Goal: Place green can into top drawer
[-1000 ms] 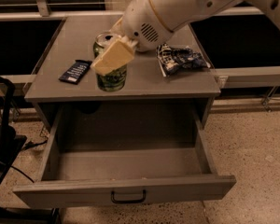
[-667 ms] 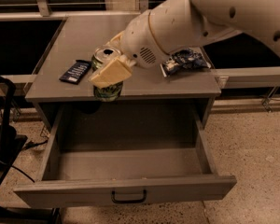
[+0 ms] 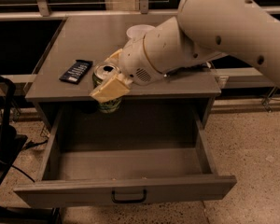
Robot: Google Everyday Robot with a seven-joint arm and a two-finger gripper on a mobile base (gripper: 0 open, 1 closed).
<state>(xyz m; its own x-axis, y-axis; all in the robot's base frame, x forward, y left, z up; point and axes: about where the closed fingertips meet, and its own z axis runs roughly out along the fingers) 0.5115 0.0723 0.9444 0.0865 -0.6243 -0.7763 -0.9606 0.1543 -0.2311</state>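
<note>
**Green can held at the front edge of the cabinet top, above the open top drawer.**

The green can (image 3: 109,107) is gripped upright between the fingers of the gripper (image 3: 107,80), which are closed against its sides, and it is poised over the rear of the top drawer (image 3: 126,190). The drawer is pulled out, with its black handle (image 3: 129,197) facing forward. A flat black object (image 3: 76,71) and a white bowl (image 3: 140,31) are seen on the cabinet top (image 3: 84,41).

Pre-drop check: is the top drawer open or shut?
Open: top drawer pulled out, interior exposed. Tool holds green can over its rear left.
</note>
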